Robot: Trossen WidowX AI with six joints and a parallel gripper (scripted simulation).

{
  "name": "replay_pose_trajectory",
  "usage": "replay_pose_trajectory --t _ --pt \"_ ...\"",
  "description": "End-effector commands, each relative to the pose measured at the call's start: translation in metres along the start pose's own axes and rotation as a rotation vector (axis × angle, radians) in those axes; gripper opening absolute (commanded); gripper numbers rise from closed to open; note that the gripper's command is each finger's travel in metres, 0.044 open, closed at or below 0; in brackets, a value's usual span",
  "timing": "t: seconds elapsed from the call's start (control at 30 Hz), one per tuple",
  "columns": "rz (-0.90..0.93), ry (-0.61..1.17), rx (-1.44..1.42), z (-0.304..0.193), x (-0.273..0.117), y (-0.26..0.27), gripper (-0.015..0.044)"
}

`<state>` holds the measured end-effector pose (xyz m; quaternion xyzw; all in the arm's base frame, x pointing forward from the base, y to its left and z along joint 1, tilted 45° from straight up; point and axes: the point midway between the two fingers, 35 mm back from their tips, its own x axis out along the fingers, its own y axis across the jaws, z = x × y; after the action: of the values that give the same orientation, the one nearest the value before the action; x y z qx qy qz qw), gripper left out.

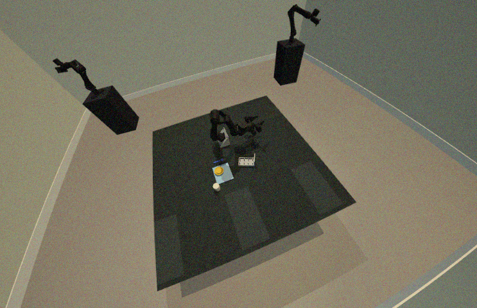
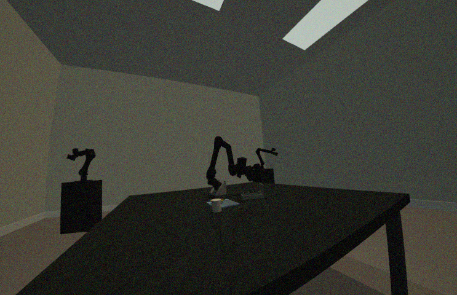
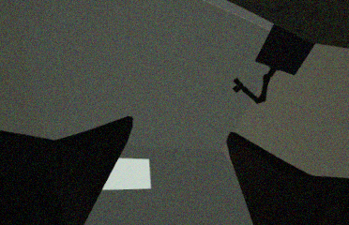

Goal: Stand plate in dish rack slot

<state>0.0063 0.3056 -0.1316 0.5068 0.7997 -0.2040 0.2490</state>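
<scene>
- The dark table [image 1: 289,203] carries everything; the dish rack [image 1: 246,160] stands near its far-middle part.
- The arm [image 1: 228,125] rises behind the rack, on the far side.
- A blue mat [image 1: 227,176] lies just left of the rack, on its near side.
- The plate [image 1: 219,171], apparently the yellow round thing, lies flat on that mat, not yet picked up.
- The gripper [image 1: 259,123] hangs raised beyond the rack, fingers wide apart with nothing between them; it likely must swing back across the rack and down.
</scene>
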Motion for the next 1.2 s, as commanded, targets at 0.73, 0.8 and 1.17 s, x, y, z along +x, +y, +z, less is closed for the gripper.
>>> replay_pose_trajectory --t 0.73,0.8,1.17 --pt "0.248 -0.434 -0.345 0.005 -0.040 0.150 0.0400" --pt "0.251 -0.484 -0.376 0.004 -0.050 0.161 0.0400" --pt "0.196 -0.762 -0.534 -0.002 -0.120 0.208 0.0400"
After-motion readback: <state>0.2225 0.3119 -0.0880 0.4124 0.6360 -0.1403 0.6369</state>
